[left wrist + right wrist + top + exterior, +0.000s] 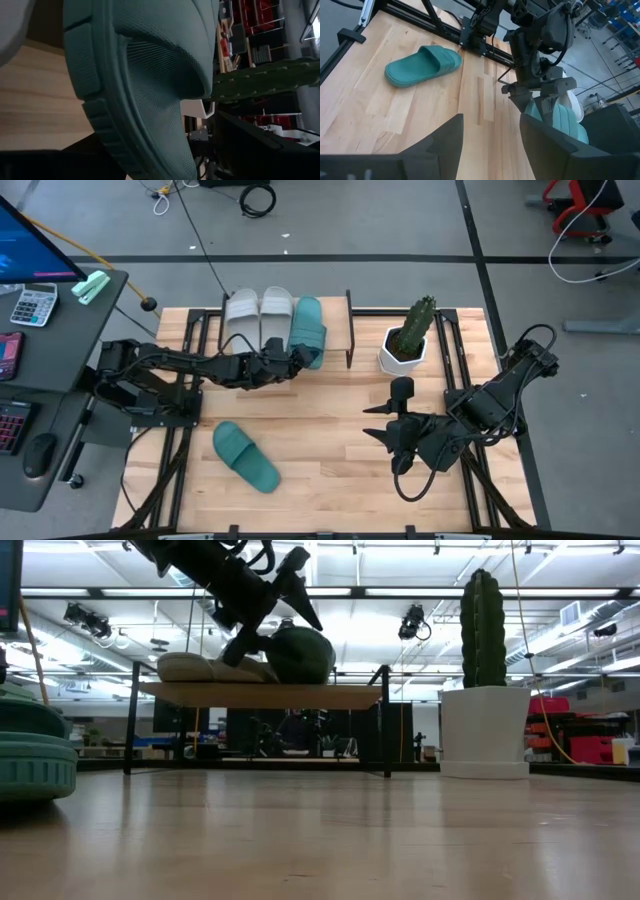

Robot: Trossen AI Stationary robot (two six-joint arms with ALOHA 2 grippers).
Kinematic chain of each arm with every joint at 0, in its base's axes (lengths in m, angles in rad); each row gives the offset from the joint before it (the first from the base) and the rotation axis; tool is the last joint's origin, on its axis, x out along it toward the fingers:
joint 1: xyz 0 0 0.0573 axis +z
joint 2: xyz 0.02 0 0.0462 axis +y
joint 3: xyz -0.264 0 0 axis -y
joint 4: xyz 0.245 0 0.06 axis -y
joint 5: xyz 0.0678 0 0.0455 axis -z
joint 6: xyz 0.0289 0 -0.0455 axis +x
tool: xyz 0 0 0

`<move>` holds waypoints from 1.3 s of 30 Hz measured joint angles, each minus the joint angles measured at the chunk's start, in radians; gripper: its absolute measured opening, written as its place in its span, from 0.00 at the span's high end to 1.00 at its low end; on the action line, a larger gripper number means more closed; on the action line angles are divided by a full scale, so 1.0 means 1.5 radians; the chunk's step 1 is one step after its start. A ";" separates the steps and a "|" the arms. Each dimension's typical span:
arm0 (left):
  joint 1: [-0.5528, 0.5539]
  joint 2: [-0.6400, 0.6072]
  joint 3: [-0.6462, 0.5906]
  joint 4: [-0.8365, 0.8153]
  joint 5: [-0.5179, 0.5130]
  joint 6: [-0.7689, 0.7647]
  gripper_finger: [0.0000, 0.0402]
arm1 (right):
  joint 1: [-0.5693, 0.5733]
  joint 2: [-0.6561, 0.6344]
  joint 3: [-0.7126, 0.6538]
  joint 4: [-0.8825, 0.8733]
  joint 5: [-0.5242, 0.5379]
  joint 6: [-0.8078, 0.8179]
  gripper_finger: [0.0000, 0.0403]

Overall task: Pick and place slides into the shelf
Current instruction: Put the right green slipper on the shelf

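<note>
Teal slide (150,75) — ribbed sole, tilted on shelf (260,695), left end effector (285,363) gripping

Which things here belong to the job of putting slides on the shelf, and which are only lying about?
Belong to the job:
- two pale slides on the shelf
- teal slide at the left pincer
- teal slide on the table

Only lying about:
- potted cactus
- calculator
- computer mouse
</note>
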 joint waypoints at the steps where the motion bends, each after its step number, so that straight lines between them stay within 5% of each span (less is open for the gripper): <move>1: 0.000 0.000 0.000 0.002 0.000 -0.008 0.33 | 0.000 0.000 0.000 0.000 0.000 0.000 0.50; 22: -0.005 0.022 0.000 0.010 0.038 -0.061 0.32 | 0.000 0.000 0.000 0.005 0.000 -0.001 0.50; 39: -0.005 0.020 0.000 -0.044 0.038 0.004 0.32 | 0.000 0.000 0.000 0.005 0.000 -0.001 0.50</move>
